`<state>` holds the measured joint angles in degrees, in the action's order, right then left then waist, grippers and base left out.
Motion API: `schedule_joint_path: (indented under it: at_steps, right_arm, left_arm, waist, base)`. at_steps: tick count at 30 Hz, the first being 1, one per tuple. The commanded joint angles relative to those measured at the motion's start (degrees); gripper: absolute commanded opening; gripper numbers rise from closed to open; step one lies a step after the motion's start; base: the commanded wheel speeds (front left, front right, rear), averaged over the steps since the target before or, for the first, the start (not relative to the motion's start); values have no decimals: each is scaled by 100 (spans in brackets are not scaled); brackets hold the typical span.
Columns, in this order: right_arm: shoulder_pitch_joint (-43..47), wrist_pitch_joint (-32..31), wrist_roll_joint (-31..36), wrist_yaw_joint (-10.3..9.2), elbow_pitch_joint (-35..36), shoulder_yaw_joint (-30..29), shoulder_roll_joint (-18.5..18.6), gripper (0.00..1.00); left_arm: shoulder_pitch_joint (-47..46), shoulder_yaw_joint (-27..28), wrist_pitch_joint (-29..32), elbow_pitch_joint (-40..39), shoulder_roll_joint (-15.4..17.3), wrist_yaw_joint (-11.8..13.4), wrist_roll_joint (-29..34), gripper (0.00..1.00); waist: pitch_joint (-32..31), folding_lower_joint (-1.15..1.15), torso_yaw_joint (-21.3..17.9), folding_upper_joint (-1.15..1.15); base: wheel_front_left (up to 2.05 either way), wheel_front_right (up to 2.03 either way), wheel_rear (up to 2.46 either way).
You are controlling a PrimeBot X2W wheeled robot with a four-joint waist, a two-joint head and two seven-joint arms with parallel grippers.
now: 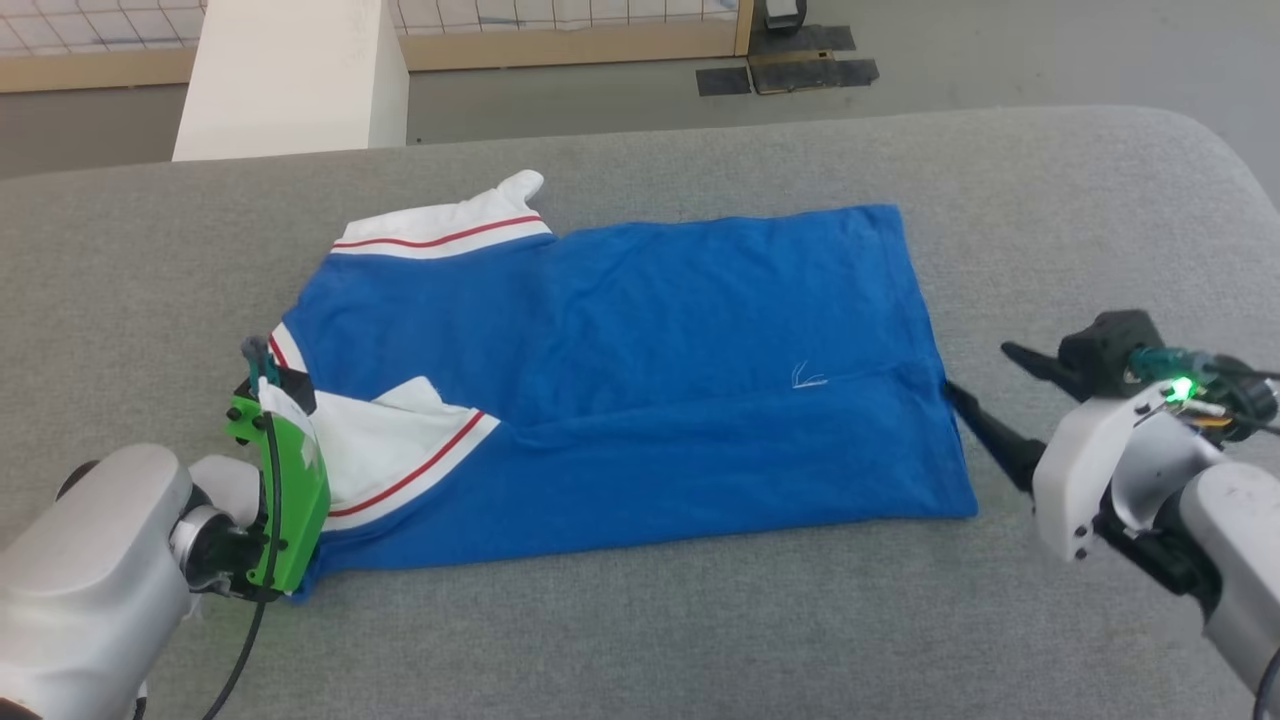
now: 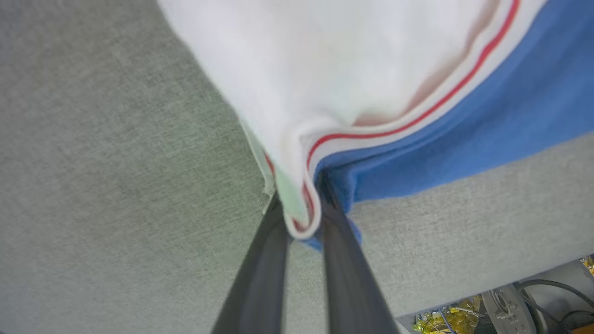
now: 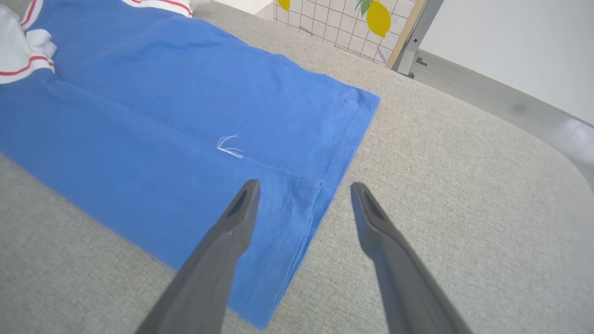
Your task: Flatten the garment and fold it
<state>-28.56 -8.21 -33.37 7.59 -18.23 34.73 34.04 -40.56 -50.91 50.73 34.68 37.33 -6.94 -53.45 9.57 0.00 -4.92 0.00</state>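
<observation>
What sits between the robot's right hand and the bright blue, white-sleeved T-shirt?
Nothing: in the right wrist view the open right hand frames the T-shirt's hem over bare grey cushion.

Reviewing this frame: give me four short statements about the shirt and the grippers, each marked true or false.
1. The left gripper pinches the garment's white sleeve edge. True.
2. The right gripper is shut on the blue hem. False: its jaws stand open at the hem, gripping nothing.
3. The garment lies on a grey fabric surface. True.
4. The garment is bunched into a ball. False: it lies spread out, mostly flat.
</observation>
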Motion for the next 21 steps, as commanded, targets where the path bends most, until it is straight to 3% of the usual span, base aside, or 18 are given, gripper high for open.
schedule_joint_path:
  at_steps: [1, 6, 15, 21]
  right_arm:
    - [-162, -49, -45, -10, 30, -5, 79, 100]
    - [-472, -610, -236, -10, 223, 256, 423, 100]
    - [-1267, -2765, -1201, -10, 524, 1501, 1211, 100]
    - [-1514, -3483, -1571, -10, -57, 2001, 1085, 100]
  left_arm:
    - [153, -110, -54, 61, -68, -21, -3, 0]
    - [84, -130, -284, -138, 45, -46, -84, 0]
    - [9, -295, -476, -711, 262, -53, -216, 0]
    - [-175, -427, -551, -924, 228, -54, -237, 0]
  waist:
    - [-95, 0, 64, 0]
    - [-247, 0, 168, 0]
    - [-285, 0, 339, 0]
    - [-55, 0, 451, 0]
  base:
    - [0, 0, 0]
    - [0, 0, 0]
    - [0, 0, 0]
    - [0, 0, 0]
